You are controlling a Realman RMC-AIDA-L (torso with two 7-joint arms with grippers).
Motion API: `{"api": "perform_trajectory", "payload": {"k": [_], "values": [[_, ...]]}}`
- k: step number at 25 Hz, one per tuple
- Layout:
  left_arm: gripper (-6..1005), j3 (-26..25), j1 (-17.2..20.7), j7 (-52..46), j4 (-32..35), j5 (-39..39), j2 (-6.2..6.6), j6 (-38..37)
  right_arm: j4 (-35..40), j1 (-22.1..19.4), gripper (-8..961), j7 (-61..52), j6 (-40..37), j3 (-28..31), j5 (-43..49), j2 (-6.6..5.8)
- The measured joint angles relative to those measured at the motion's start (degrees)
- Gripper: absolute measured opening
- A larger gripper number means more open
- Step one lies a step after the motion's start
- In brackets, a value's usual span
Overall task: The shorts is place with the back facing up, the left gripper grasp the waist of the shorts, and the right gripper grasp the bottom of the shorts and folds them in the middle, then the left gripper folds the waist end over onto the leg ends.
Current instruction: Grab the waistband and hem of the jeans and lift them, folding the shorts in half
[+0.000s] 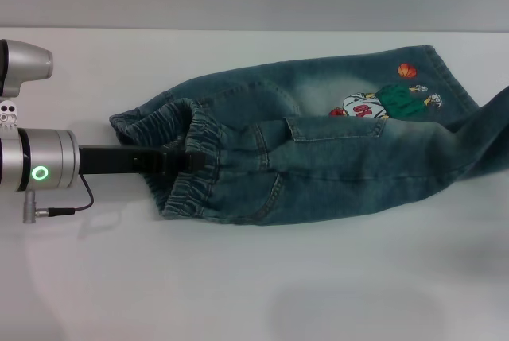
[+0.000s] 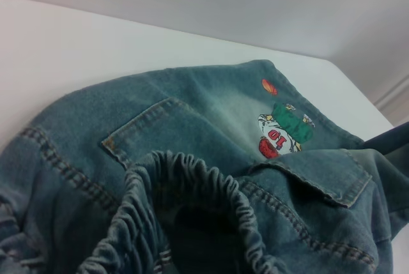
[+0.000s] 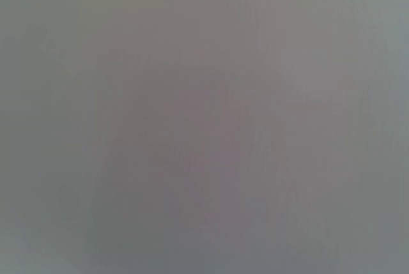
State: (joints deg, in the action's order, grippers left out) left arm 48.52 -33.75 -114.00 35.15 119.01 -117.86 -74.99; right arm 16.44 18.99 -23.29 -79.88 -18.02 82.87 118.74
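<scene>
The blue denim shorts (image 1: 318,166) lie on the white table, folded along their length, pockets up, legs running to the right. The cartoon print (image 1: 382,102) shows on the far leg, close to its straight hem, the bottom (image 1: 455,79). The other leg runs off the right edge of the head view. My left gripper (image 1: 187,160) reaches in from the left, its slim black fingers part open at the puckered waist (image 1: 199,178). The left wrist view looks over the ruffled waist (image 2: 192,178) towards a patch pocket (image 2: 144,127) and the print (image 2: 281,133). The right gripper is out of view.
A bare white table (image 1: 238,293) spreads in front of the shorts and to their left. Its far edge (image 1: 238,31) meets a grey wall behind the garment. The right wrist view holds only a plain grey surface.
</scene>
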Motion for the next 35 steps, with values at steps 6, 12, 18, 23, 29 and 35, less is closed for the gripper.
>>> {"api": "perform_trajectory", "payload": {"k": [6, 12, 18, 23, 29, 35], "values": [[306, -0.2, 0.5, 0.5, 0.3, -0.2, 0.00, 0.0, 0.0, 0.0, -2, 0.0, 0.1, 0.0, 0.0, 0.00], [146, -0.4, 0.9, 1.2, 0.6, -0.5, 0.00, -1.6, 0.0, -0.1, -2, 0.8, 0.1, 0.0, 0.0, 0.05], [40, -0.5, 2.0, 3.9, 0.7, -3.3, 0.01, -4.1, -0.1, 0.1, -1, 1.1, 0.2, 0.1, 0.0, 0.16], [42, -0.6, 4.8, 7.9, 1.8, -9.4, 0.14, -7.3, -1.0, 0.5, -2, 1.1, -0.3, 0.1, -2.2, 0.17], [43, -0.6, 11.8, 16.0, 4.0, -20.9, 0.08, -9.1, -1.8, 0.7, -1, 1.0, -2.8, 0.1, -4.6, 0.30], [44, -1.2, 15.2, 20.9, 3.4, -25.0, 0.09, -10.9, -2.7, 1.2, -1, 1.0, -5.4, 0.1, -5.9, 0.30]]}}
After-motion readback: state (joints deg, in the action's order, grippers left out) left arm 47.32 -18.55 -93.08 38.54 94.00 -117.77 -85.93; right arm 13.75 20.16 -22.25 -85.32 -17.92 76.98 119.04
